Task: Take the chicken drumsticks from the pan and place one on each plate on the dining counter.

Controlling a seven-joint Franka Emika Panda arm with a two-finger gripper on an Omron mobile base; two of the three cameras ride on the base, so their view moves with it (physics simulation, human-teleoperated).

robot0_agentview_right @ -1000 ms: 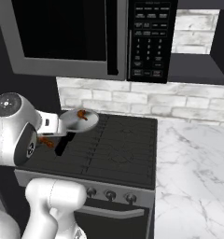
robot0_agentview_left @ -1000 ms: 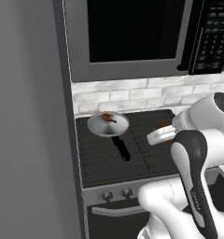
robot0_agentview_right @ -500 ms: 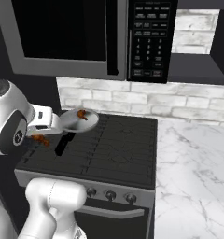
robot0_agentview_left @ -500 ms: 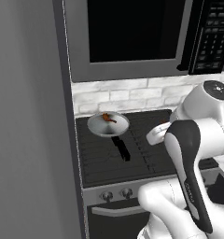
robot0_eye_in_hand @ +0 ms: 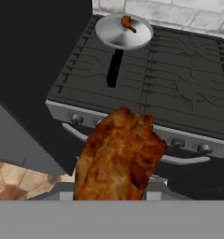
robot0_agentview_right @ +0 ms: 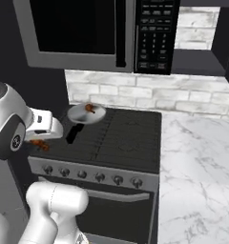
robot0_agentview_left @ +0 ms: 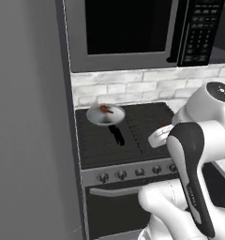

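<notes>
My gripper (robot0_agentview_right: pixel 41 139) is shut on one of the chicken drumsticks (robot0_agentview_right: pixel 38 143), held in the air in front of the stove. In the hand view that orange-brown drumstick (robot0_eye_in_hand: pixel 118 156) looms close at the bottom and hides the fingertips. The light-grey pan (robot0_agentview_left: pixel 106 114) (robot0_agentview_right: pixel 86 113) (robot0_eye_in_hand: pixel 124 31) sits on the stove's back left burner, black handle toward the front. A second drumstick (robot0_agentview_left: pixel 105 109) (robot0_agentview_right: pixel 90 108) (robot0_eye_in_hand: pixel 128 22) lies in it. The plates and the dining counter are out of view.
The black stove (robot0_agentview_right: pixel 121 140) has a row of knobs along its front. A microwave (robot0_agentview_right: pixel 88 33) hangs low above it. A marble worktop (robot0_agentview_right: pixel 197 162) adjoins the stove on the right, and a tall grey cabinet side (robot0_agentview_left: pixel 30 117) stands to the left.
The hand has carried the held drumstick a little further left and toward the stove's front, away from the pan. The arm's upper joints have moved only a little. The pan and its drumstick have stayed put.
</notes>
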